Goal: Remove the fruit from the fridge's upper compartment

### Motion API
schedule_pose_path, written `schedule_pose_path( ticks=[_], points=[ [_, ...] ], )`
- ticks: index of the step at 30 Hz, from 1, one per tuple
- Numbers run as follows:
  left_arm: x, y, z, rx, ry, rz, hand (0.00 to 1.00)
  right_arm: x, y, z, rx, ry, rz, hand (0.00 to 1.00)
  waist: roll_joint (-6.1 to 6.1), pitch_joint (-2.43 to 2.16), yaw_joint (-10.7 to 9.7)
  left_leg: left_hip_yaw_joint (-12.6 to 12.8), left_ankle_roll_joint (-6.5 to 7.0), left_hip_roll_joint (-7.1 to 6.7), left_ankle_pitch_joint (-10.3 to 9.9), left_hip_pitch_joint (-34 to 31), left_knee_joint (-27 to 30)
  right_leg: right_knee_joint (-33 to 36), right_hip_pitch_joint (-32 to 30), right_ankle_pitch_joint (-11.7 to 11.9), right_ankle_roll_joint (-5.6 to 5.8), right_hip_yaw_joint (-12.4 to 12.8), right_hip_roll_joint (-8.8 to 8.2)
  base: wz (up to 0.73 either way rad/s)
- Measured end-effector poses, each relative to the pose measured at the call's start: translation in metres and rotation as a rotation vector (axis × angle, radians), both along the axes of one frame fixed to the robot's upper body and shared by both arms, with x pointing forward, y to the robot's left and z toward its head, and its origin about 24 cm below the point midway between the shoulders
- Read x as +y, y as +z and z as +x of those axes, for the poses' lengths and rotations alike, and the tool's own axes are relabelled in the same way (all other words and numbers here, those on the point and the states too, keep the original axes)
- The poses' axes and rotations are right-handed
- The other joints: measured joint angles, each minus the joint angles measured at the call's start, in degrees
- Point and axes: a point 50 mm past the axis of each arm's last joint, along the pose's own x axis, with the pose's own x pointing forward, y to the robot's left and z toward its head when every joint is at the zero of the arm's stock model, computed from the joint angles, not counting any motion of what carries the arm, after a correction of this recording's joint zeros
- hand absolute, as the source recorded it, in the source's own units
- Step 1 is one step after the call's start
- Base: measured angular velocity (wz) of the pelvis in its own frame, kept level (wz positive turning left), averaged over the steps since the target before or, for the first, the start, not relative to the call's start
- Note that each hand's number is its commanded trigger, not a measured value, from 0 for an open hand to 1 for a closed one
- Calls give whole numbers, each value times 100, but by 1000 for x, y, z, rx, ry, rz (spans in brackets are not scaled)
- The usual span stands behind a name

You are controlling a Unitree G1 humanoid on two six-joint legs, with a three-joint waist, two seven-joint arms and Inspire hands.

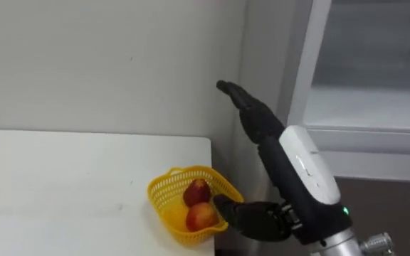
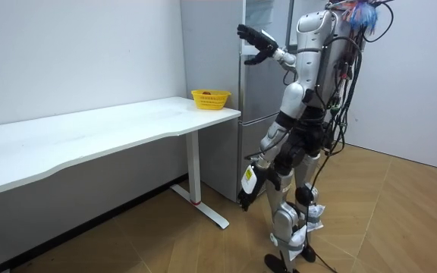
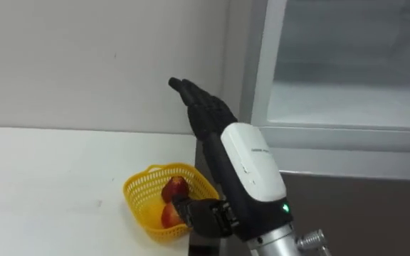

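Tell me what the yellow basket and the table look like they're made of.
The yellow basket looks like moulded plastic: an even bright colour, openwork lattice walls and a thick smooth rim. The table has a white, matte top, probably laminated board, going by its flat even surface; its legs in the room view look like white-painted metal.

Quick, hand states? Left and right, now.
Left hand: open; low, next to the yellow plastic mesh basket.
Right hand: open, empty, raised beside the white-framed fridge.
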Motion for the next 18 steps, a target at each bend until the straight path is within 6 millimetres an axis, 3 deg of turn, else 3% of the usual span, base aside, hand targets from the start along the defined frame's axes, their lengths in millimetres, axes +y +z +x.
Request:
schedule_pose_path(
  ticks=[6, 12, 18],
  points=[
    [-1, -2, -16, 21, 13, 16, 0, -14, -21, -13, 117, -35, 23, 0, 6, -30, -235, 147, 4, -3, 2, -4, 4, 20, -85, 1, 5, 154, 10, -13],
    [-1, -3, -28, 51, 24, 10, 0, -29, -19, -19, 108, -102, 36, 0, 19, -73, -377, 258, 3, 20, 1, 45, -6, 17, -88, 5, 8, 267, 42, -9],
    [-2, -3, -35, 50, 88, -16, 0, -46, -25, -28, 90, -208, 102, 0, 15, -67, -597, 287, 2, 21, -1, 91, -54, 13, -74, 0, 11, 325, 57, -3]
  ],
)
